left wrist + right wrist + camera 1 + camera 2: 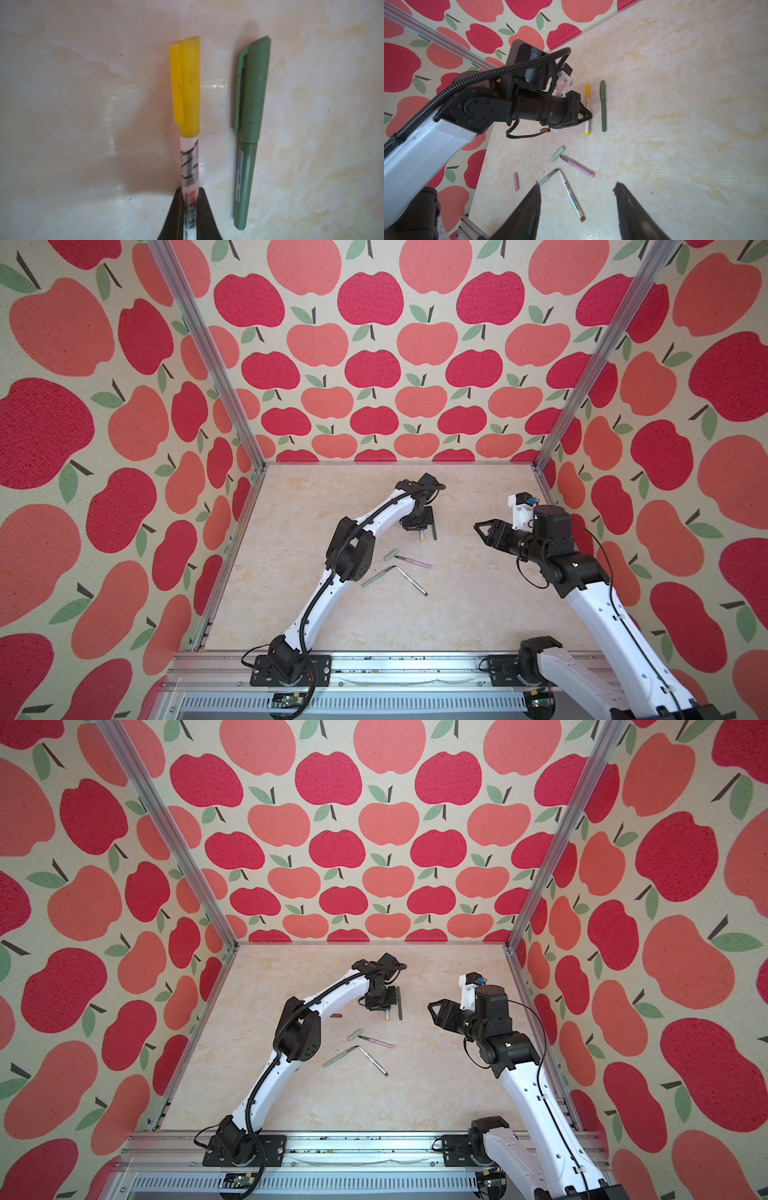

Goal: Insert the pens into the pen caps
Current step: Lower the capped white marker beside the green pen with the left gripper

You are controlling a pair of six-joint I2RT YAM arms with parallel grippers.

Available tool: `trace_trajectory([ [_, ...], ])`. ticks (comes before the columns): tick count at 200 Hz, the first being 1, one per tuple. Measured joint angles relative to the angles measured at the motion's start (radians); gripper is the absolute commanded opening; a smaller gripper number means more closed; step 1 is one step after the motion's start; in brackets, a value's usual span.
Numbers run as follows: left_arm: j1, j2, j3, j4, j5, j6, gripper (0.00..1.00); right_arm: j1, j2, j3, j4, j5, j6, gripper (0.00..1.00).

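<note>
We see a pale marbled table (291,614) closed in by walls (374,364) papered with red and coral apples, with aluminium posts (199,352) in the corners and a rail (415,664) along the near edge. The left gripper (190,189) is clamped on the barrel of the capped white pen (189,162), which wears the yellow cap (187,87). The pen seems to lie flat on the table, though we cannot be sure. Just beside it, parallel, lies the dark green pen (249,128), its cap on. The right gripper (481,531) hovers well apart, jaws wide and empty. Mid-table lies the pink pen (579,168), its tip at the pale green cap (557,154). Near them the pale green pen (548,178) and the bare white pen (571,195) meet tip to tip. The pink cap (516,181) and brown cap (336,1015) lie apart.
</note>
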Motion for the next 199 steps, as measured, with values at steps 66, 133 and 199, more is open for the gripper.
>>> trace_trajectory([
  [66, 0.001, 0.002, 0.002, -0.013, 0.000, 0.000, 0.12, -0.007, 0.000, 0.000, 0.015, -0.005, 0.000, 0.59],
  [133, 0.001, 0.005, 0.009, -0.020, 0.001, 0.000, 0.16, -0.010, 0.000, -0.013, 0.017, -0.008, 0.000, 0.59],
  [199, 0.001, 0.009, 0.015, -0.021, 0.002, 0.000, 0.18, -0.022, 0.000, -0.017, 0.025, -0.023, 0.000, 0.60],
])
